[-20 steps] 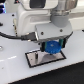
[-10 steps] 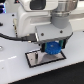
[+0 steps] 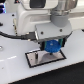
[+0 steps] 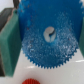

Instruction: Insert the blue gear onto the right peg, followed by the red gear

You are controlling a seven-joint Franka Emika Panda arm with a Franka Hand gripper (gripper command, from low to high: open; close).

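Note:
My gripper [image 3: 51, 46] is shut on the blue gear [image 3: 51, 47] and holds it flat, low over the right part of the grey black-edged plate [image 3: 36, 59]. In the wrist view the blue gear [image 4: 42, 52] fills most of the picture between the teal fingers [image 4: 9, 45], with its centre hole showing pale. The red gear [image 4: 31, 81] lies on the white table at the picture's edge, apart from the blue gear. The right peg is hidden under the gear and gripper, and I cannot tell whether the gear touches it.
A black cable [image 3: 15, 36] runs across the exterior view's left. The arm's white body [image 3: 37, 12] stands behind the plate. White table [image 3: 15, 70] surrounds the plate.
The gripper with the blue gear has risen slightly over the plate. Nothing else has moved.

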